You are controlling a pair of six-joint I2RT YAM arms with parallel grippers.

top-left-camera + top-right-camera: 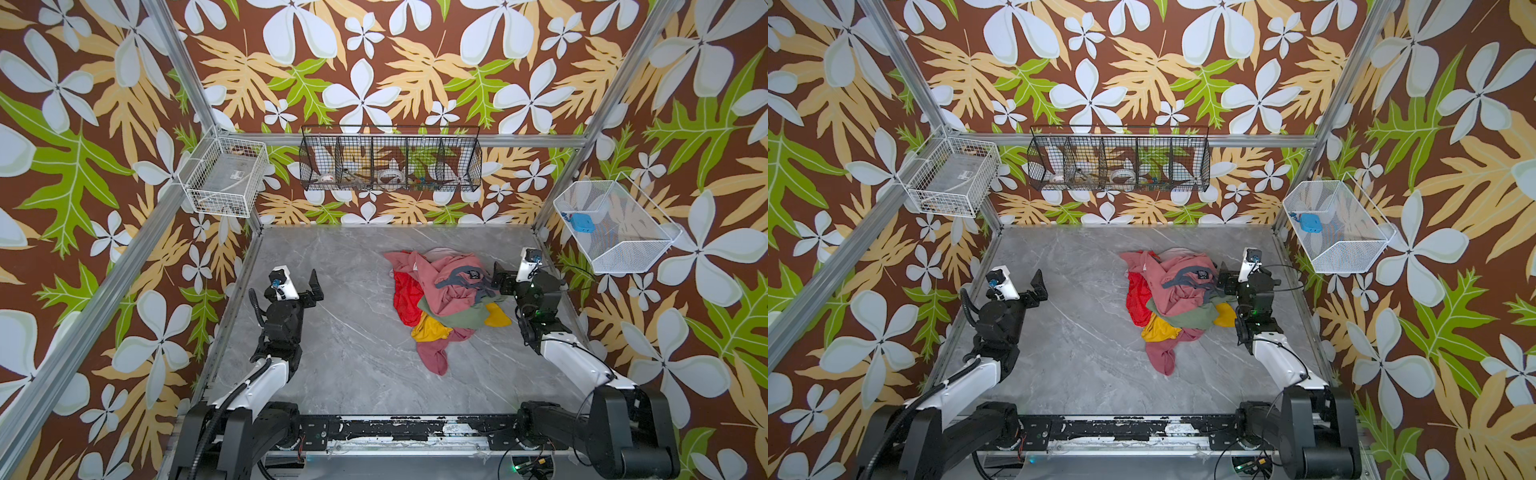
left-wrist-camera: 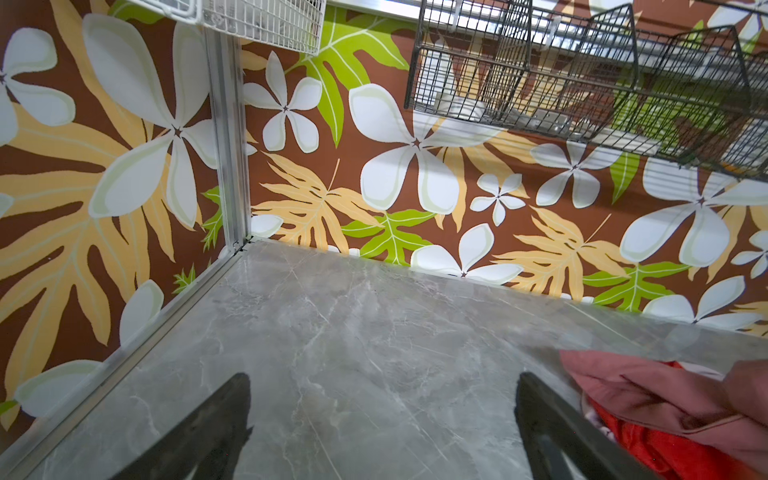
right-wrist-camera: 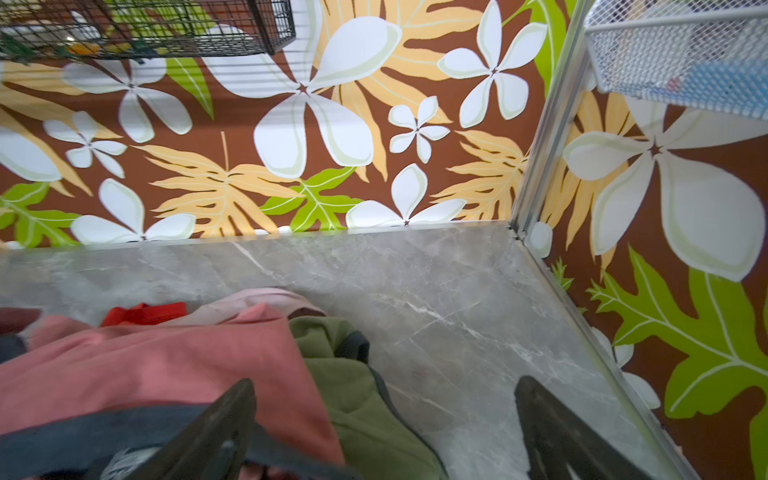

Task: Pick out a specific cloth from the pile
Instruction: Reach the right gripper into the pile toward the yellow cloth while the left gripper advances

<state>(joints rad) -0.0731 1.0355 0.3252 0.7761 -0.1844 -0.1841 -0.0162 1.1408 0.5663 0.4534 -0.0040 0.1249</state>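
Cloth [image 1: 430,330]: likely soft, light, snagging under pile [image 1: 453,286]; pinch exposed fold at pile's 7 o'clock. Left gripper [image 2: 382,386], right gripper [image 3: 384,386]: wide, empty.

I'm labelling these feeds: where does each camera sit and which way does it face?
Top views: high over the front, looking down at table, pile and both arms.
Left wrist: on the left arm, facing the back-left corner; open jaws over bare table.
Right wrist: on the right arm, facing the back-right corner; open jaws, one over the pile.
Shared: both wrist views show the black wire basket.
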